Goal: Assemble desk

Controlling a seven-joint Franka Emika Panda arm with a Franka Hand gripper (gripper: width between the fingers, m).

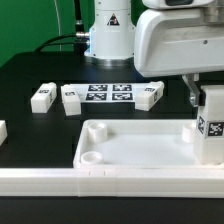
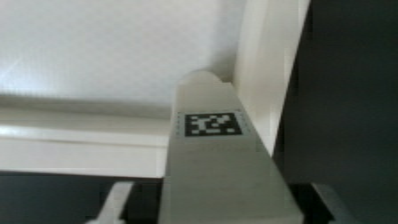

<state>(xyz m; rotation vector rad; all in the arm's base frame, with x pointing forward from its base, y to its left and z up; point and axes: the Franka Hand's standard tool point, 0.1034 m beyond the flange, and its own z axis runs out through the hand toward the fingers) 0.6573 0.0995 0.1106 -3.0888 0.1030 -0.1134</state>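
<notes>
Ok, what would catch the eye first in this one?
The gripper at the exterior view's right, shut on an upright tagged leg at the right end of the white tabletop. Behind that, three loose legs lie on the black table, two of them flanking the marker board.

Open floor within tabletop (image 1: 140, 152) rim

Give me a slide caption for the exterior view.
Gripper holds a leg upright at the tabletop's end on the exterior view's right; loose legs flank the marker board behind.
</notes>
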